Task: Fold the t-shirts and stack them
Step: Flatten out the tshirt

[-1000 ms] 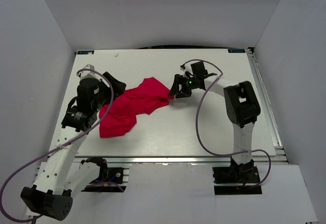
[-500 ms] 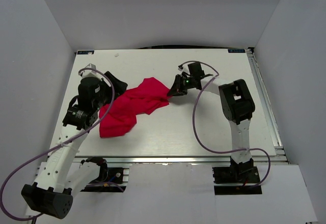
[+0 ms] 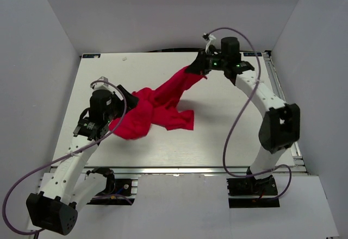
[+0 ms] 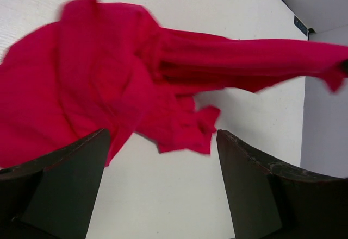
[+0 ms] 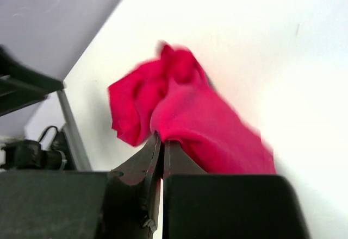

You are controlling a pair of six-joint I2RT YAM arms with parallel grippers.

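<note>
Seen from above, the red t-shirt (image 3: pixel 157 108) lies crumpled on the table (image 3: pixel 217 141), its bulk toward 9 o'clock. One rope-like band of it is drawn out toward 1 o'clock. The right gripper (image 3: pixel 194 69) has that far end pinched near the table's back edge. The left gripper (image 3: pixel 126 95) sits at the heap's 10 o'clock side, just beside the cloth. The garment is not spread yet, so the step in hand looks like opening it out flat before any fold.

From the left wrist, the t-shirt (image 4: pixel 98 87) fills the upper half, with the stretched band running off toward 3 o'clock. The left gripper (image 4: pixel 162 157) has its jaws spread wide and holds nothing; bare table (image 4: pixel 163 206) shows between them.

From the right wrist, the right gripper (image 5: pixel 162 146) is closed tight on a bunched fold of the t-shirt (image 5: pixel 196 119), which trails away toward 1 o'clock over the table (image 5: pixel 244 43).

To do this well, the left arm should probably take a single-layer edge of the heap, such as a hem or sleeve, rather than a thick wad. The two arms should then pull apart gently until the twist in the band comes out. Which edge the right side holds cannot be told.
</note>
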